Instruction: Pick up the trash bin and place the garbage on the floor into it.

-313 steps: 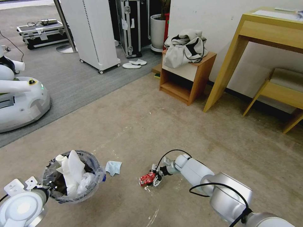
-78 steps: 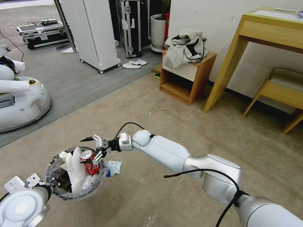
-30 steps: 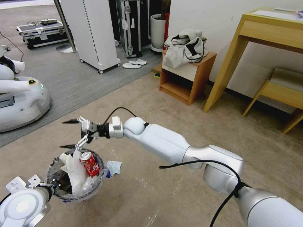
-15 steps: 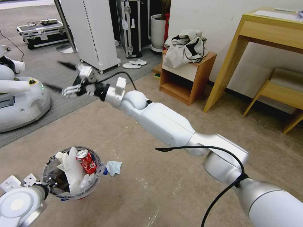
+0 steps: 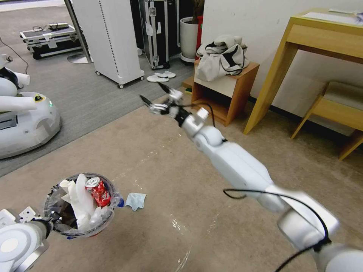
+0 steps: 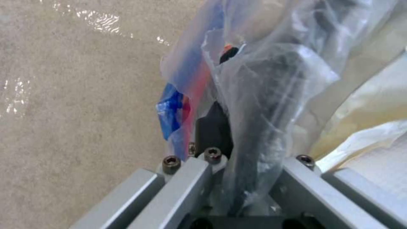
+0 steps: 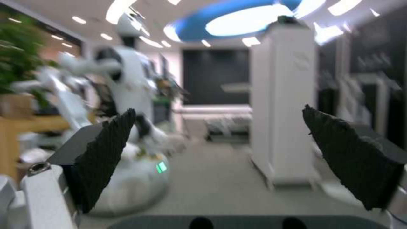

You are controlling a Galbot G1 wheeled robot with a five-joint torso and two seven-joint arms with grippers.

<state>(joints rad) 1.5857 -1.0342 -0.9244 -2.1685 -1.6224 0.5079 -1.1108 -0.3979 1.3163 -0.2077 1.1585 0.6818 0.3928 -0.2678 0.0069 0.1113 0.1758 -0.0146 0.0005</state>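
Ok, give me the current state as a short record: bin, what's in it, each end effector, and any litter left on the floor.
trash bin: held at its rim, lower left of the head view
bin contents: red soda can leaning on crumpled white papers
left end effector: shut on the bin's bag-lined rim
right end effector: open, empty, raised toward the wooden cabinet
floor litter: light-blue cloth on the floor beside the bin
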